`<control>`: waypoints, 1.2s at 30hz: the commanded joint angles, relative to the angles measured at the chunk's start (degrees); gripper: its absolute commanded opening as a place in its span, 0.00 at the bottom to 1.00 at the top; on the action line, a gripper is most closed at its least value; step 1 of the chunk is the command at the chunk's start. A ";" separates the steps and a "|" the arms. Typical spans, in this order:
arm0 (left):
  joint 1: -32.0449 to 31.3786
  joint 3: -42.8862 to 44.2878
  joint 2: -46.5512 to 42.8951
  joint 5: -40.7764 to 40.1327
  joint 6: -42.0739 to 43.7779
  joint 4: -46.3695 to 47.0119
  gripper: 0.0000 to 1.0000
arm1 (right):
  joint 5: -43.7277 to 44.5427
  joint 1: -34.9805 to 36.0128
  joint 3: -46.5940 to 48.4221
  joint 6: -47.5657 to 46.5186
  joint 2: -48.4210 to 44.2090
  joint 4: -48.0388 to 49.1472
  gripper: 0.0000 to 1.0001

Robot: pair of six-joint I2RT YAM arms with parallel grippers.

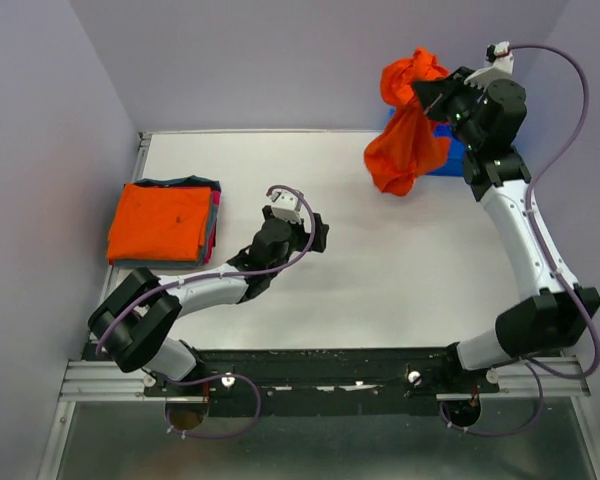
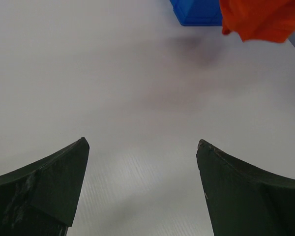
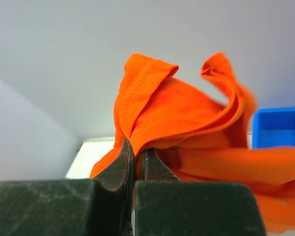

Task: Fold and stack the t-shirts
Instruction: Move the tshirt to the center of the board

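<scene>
So, you have a folded stack of cloth t-shirts (image 1: 163, 222), orange on top, lying left of your wide-spread left gripper (image 1: 302, 222). Your right gripper (image 3: 136, 152) pinches a crumpled bright orange t-shirt (image 3: 187, 123), which hangs from its jaws, yet to fold and stack.

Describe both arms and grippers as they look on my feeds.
The left arm and right arm match: white links between bulky black joints, each trailed by a looping purple cable. The left gripper and right gripper each have two dark matte fingers tapering to points. The left fingers show pale scuffs. No markings are readable.
</scene>
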 commanded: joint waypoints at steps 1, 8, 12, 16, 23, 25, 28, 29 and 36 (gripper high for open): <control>-0.27 -0.77 -3.23 -3.63 0.59 -0.19 0.99 | -8.59 1.65 -8.26 -2.84 -9.58 -3.88 0.01; -0.36 -0.78 -7.53 -7.41 -0.99 -6.49 0.99 | -5.77 1.65 -22.77 -0.37 -18.91 -15.57 0.91; -0.27 0.63 -12.71 -9.36 -6.17 -18.53 0.98 | -5.87 1.65 -34.53 -1.07 -25.40 -18.13 0.77; -1.59 0.37 -17.64 -5.13 -10.30 -28.55 0.95 | -5.07 1.82 -45.79 -0.19 -32.61 -19.27 0.71; -2.82 1.26 -16.16 -0.41 -14.00 -39.48 0.94 | -1.84 10.68 -53.81 -0.19 -33.17 -23.57 0.76; -3.08 -0.24 -15.19 6.00 -14.26 -35.10 0.91 | 1.86 11.84 -53.64 0.33 -30.27 -23.85 0.77; -3.61 0.10 -11.59 8.58 -18.91 -35.34 0.90 | 5.73 12.02 -50.49 -1.15 -25.27 -22.71 0.74; -3.87 0.28 -10.19 8.49 -20.32 -36.21 0.90 | 9.30 12.11 -48.39 -1.33 -22.98 -22.97 0.73; -6.86 -0.16 -1.05 9.02 -24.20 -31.13 0.87 | 20.49 18.60 -31.60 -5.11 -2.87 -26.74 0.70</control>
